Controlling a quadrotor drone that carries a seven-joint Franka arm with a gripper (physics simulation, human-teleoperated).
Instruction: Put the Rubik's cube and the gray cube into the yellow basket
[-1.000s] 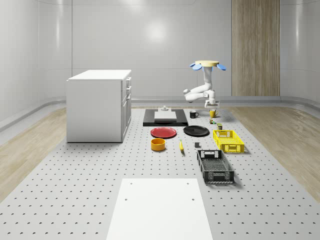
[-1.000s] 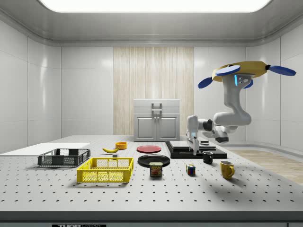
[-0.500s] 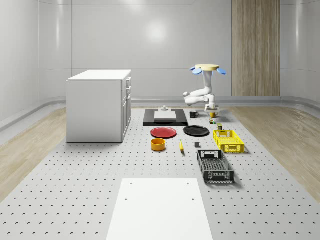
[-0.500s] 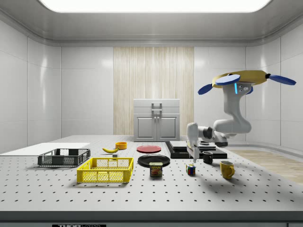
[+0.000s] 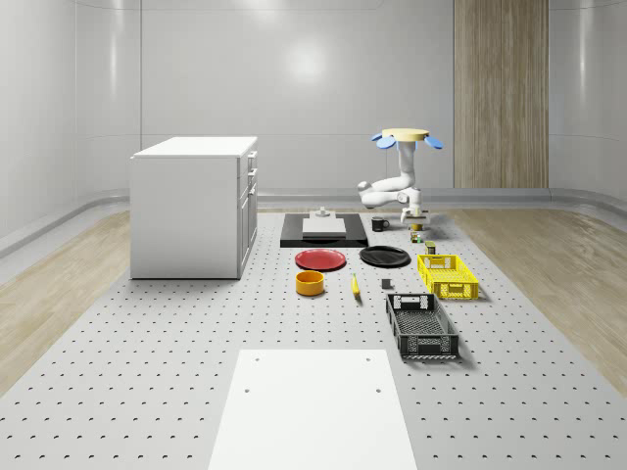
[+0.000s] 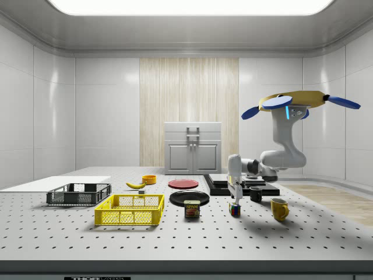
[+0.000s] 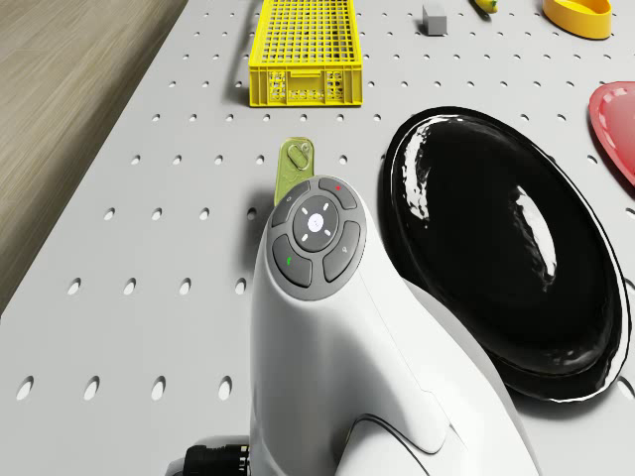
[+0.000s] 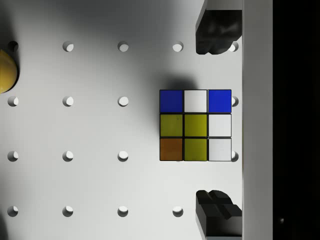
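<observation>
The Rubik's cube [image 8: 195,125] sits on the perforated table, directly under my open gripper [image 8: 218,122]; one finger [image 8: 216,31] shows on either side of it, apart from it. In the side view the gripper [image 6: 234,197] points straight down just above the cube [image 6: 234,209]. The drone [image 6: 291,104] hovers above the table's far end, beside the black platform. The yellow basket [image 6: 129,217] stands further along the table, seen also from the drone [image 7: 303,87]. A small gray cube [image 5: 386,285] lies between the basket [image 5: 449,292] and the banana.
A Spam can [image 6: 192,209] stands between cube and basket. A black plate [image 7: 506,258] lies near it. A yellow mug [image 6: 279,209] and a black mug [image 6: 256,193] stand near the cube. A black basket [image 5: 421,325], red plate [image 5: 320,258], orange bowl [image 5: 310,283] and white cabinet [image 5: 194,206] stand farther off.
The drone has sunk lower and shifted toward the Rubik's cube. The gripper has come down from beside the black platform to just above the cube.
</observation>
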